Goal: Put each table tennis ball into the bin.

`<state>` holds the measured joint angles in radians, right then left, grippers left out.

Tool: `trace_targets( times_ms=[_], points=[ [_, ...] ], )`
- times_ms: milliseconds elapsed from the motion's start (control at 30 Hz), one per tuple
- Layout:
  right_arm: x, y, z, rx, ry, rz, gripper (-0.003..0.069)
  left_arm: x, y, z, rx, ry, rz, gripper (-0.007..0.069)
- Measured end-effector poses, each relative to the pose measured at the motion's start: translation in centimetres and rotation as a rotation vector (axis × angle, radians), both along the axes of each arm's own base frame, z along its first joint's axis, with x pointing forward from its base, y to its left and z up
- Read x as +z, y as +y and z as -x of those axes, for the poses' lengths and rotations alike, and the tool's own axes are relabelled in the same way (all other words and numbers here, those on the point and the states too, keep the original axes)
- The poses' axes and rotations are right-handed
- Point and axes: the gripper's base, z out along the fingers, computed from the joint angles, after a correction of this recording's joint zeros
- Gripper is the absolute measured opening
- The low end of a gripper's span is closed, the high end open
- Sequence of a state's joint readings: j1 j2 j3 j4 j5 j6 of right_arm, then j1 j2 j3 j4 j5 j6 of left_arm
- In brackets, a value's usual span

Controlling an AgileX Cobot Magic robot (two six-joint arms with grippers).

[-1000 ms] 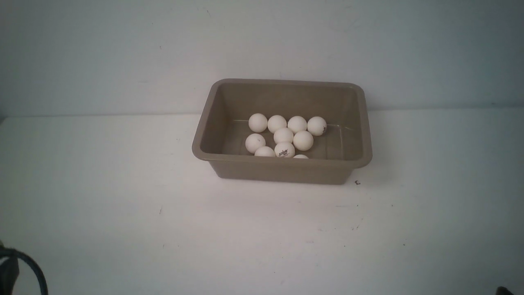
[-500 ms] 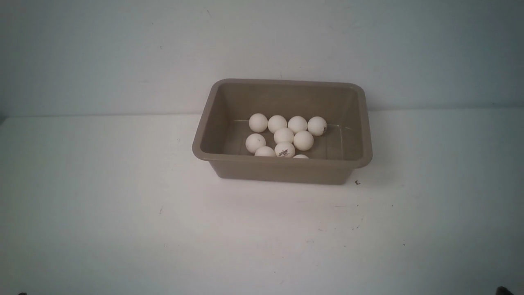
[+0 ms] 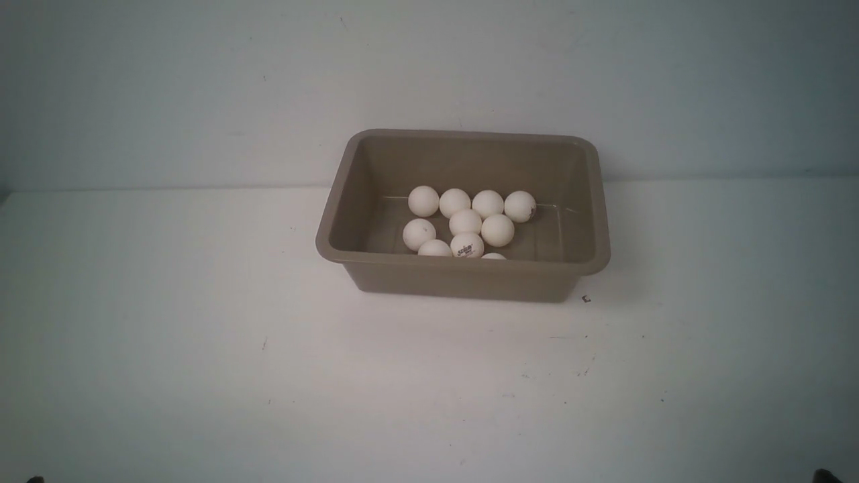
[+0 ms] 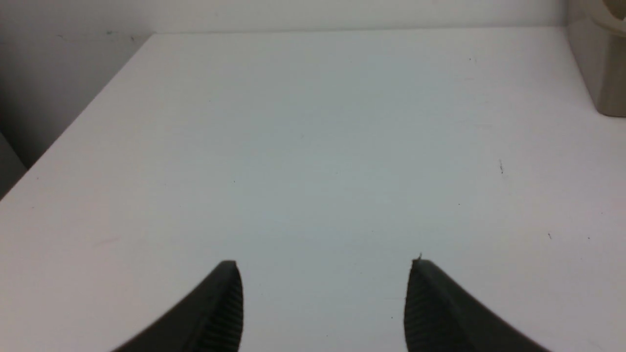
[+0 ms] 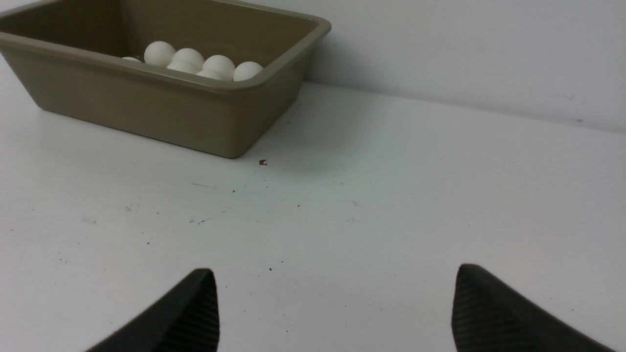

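The taupe bin (image 3: 463,274) stands at the back middle of the white table, and several white table tennis balls (image 3: 465,223) lie clustered on its floor. From the right wrist view the bin (image 5: 161,105) and some of the balls (image 5: 219,65) show over its rim. Only a corner of the bin (image 4: 604,73) reaches the left wrist view. My left gripper (image 4: 325,266) is open over bare table, nothing between its black ribbed fingers (image 4: 222,303). Over the near right table, well away from the bin, my right gripper (image 5: 335,271) stands wide open and empty.
A pale wall runs behind the table. The table's left edge (image 4: 83,112) shows in the left wrist view. A small dark speck (image 3: 586,299) lies by the bin's near right corner. Faint dark marks dot the table in front of the bin.
The left arm's dark cable, seen at the front view's bottom left a second ago, has drawn back out of that view. The bin and balls have not moved.
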<state>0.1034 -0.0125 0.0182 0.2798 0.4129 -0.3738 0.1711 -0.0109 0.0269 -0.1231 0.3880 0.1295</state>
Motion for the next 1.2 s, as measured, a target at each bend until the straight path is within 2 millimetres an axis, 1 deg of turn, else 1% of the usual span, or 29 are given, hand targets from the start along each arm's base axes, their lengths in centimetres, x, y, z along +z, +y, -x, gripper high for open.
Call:
trace_targets(
  times_ms=[200, 300, 533, 767, 1200],
  points=[
    [0.0, 0.0, 0.0, 0.0, 0.0, 0.0, 0.0582, 0.0, -0.66, -0.02, -0.128, 0.0, -0.006, 0.0405],
    [0.0, 0.0, 0.0, 0.0, 0.0, 0.0, 0.0582, 0.0, -0.75, -0.01, -0.149, 0.001, -0.015, 0.0405],
    [0.0, 0.0, 0.0, 0.0, 0.0, 0.0, 0.0582, 0.0, -0.74, -0.01, -0.149, 0.001, -0.024, 0.0405],
    [0.0, 0.0, 0.0, 0.0, 0.0, 0.0, 0.0582, 0.0, -0.48, -0.02, -0.097, 0.001, -0.021, 0.0405],
    [0.0, 0.0, 0.0, 0.0, 0.0, 0.0, 0.0582, 0.01, -0.52, -0.03, -0.094, -0.001, -0.002, 0.0405]
  ],
)
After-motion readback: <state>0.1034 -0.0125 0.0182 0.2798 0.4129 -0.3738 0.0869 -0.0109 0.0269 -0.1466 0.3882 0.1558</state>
